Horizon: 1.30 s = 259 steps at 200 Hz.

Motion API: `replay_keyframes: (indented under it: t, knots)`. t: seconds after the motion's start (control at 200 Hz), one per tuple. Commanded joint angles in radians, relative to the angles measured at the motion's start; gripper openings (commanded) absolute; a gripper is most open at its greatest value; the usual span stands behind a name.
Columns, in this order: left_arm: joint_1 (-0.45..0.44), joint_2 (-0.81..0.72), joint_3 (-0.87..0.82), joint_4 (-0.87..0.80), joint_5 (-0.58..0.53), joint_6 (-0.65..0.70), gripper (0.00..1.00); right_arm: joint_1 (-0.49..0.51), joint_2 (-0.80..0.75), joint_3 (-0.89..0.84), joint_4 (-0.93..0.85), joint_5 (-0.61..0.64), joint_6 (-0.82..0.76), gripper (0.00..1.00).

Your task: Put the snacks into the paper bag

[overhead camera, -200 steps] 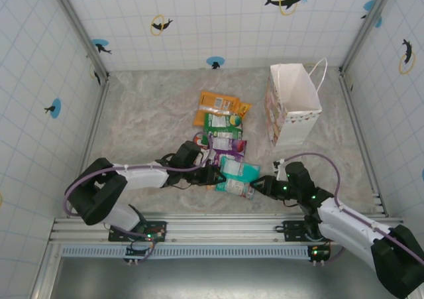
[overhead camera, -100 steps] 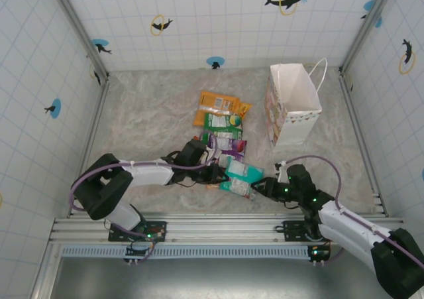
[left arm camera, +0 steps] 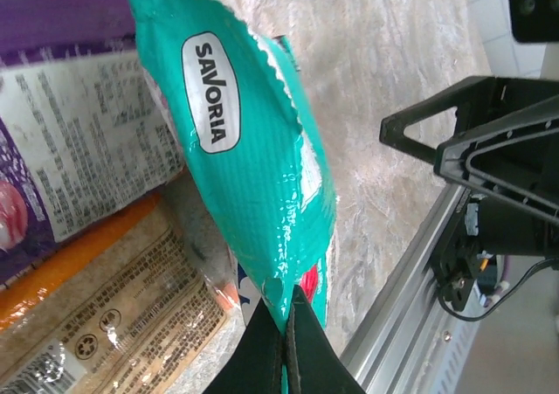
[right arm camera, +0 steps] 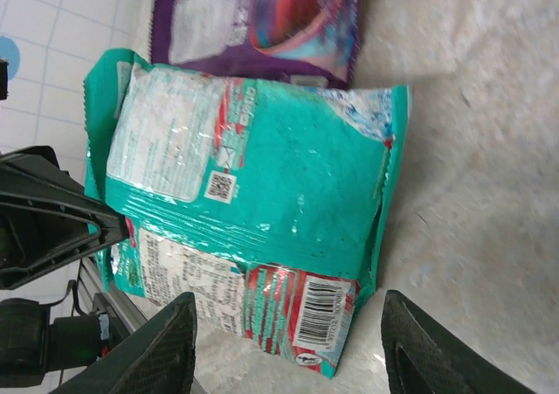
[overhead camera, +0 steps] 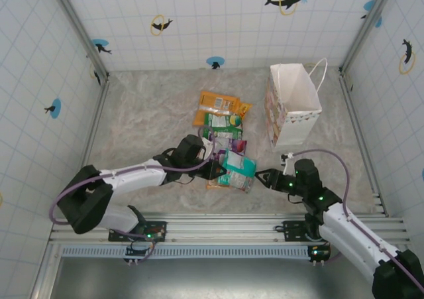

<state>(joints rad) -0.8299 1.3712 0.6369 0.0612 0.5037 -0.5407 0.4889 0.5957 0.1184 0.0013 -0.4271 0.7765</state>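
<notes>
My left gripper (overhead camera: 215, 170) (left arm camera: 286, 324) is shut on the edge of a teal snack packet (overhead camera: 237, 168) (left arm camera: 236, 149) (right arm camera: 262, 167), which is raised at that edge. Its lower part is teal-and-red with a barcode. My right gripper (overhead camera: 264, 178) (right arm camera: 288, 363) faces this packet from the right, open, its fingertips (right arm camera: 162, 350) wide apart with nothing gripped. Further back lie the purple (overhead camera: 225, 140) (right arm camera: 262, 18), green (overhead camera: 222, 122) and orange (overhead camera: 218, 103) snacks. The white paper bag (overhead camera: 291, 107) stands upright at the back right, mouth open.
An orange-brown packet (left arm camera: 113, 324) lies beside the teal one near my left fingers. The metal rail (overhead camera: 218, 226) (left arm camera: 410, 307) runs along the near edge, close behind both grippers. Tiled walls enclose the marbled table (overhead camera: 146, 120), with bare surface to the left.
My left gripper has closed onto the teal packet's edge and tipped it up. The right gripper's jaws have widened a little and it has drawn slightly back to the right.
</notes>
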Motion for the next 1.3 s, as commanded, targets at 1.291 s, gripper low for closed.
replay_keyframes:
  t: [1.291]
  knots:
    - [-0.003, -0.210, 0.324, -0.567, 0.068, 1.138, 0.00, 0.267, 0.314, 0.650, -0.445, 0.074, -1.008, 0.67]
